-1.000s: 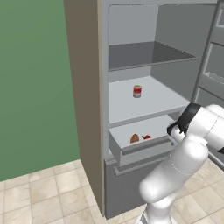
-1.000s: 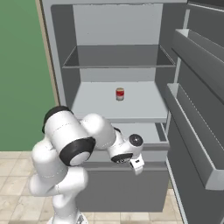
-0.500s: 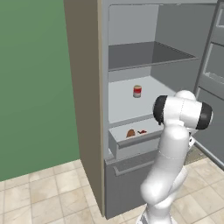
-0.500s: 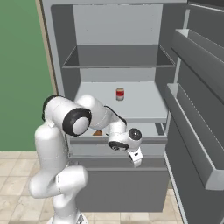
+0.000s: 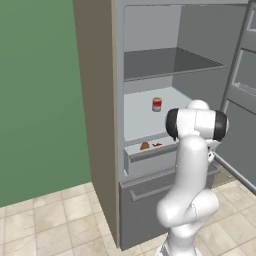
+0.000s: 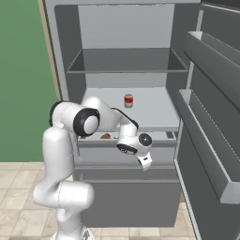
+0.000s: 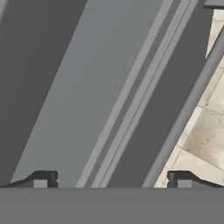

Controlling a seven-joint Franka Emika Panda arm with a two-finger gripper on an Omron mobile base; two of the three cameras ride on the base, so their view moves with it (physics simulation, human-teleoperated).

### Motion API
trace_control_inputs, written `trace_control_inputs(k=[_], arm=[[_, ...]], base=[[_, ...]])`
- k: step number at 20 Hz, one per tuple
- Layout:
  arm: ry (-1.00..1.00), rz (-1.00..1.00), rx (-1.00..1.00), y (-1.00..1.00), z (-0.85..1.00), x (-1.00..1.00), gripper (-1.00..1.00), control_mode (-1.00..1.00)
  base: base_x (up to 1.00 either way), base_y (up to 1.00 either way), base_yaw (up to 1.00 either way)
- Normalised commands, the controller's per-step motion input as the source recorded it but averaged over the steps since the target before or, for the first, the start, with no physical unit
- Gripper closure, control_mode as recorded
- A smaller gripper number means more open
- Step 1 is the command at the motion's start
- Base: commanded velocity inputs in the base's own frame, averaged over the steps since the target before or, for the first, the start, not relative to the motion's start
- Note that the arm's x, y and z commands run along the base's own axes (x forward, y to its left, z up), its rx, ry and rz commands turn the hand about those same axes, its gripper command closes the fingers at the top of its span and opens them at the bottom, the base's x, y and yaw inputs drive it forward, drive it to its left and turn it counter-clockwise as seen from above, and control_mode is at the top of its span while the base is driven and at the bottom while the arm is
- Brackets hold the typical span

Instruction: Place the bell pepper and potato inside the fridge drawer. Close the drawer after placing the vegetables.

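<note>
Left base view — fridge [image 5: 100, 75] open, with a small red-and-white can [image 5: 157, 104] alone on the lower shelf. Below the shelf the fridge drawer [image 5: 150, 159] stands partly pulled out, its flat grey front facing the room. Inside it, near the front wall, lie the potato [image 5: 145, 146], a brown lump, and just beside it the bell pepper [image 5: 157, 144], a small red shape. Both vegetables look to be in, so what remains is probably only the shutting. The white arm [image 5: 192, 165] rises in front of the drawer's right half and hides that end.

Right base view — the arm bends across the drawer front, and the gripper [image 6: 146, 162] hangs just below the drawer's lip, pointing down and to the right. The potato [image 6: 106, 136] shows as a brown speck over the drawer edge; the pepper is too hidden here to place. The can [image 6: 128, 101] sits mid-shelf above. The hand seems set low against the front so it can push the drawer home.

Hand view — both fingertips [image 7: 40, 180] sit far apart at the bottom corners, so the claw is spread wide and holds nothing. Between them run slanted grey panels and a bar handle [image 7: 188, 109], with pale floor tiles [image 7: 205, 135] at right — which drawer this handle belongs to I cannot tell.
</note>
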Motion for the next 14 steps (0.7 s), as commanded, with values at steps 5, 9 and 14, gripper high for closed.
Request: trace_control_inputs(k=[5,9,14], arm=[[0.00,-0.02,0.01,0.05,0.00,0.46,-1.00,-1.00],[0.00,-0.02,0.02,0.05,0.00,0.47,-1.00,-1.00],[0.00,-0.03,0.01,0.04,0.00,0.43,-1.00,-1.00]], base=[[0.00,0.00,0.00],[0.00,0.00,0.00],[0.00,0.00,0.00]])
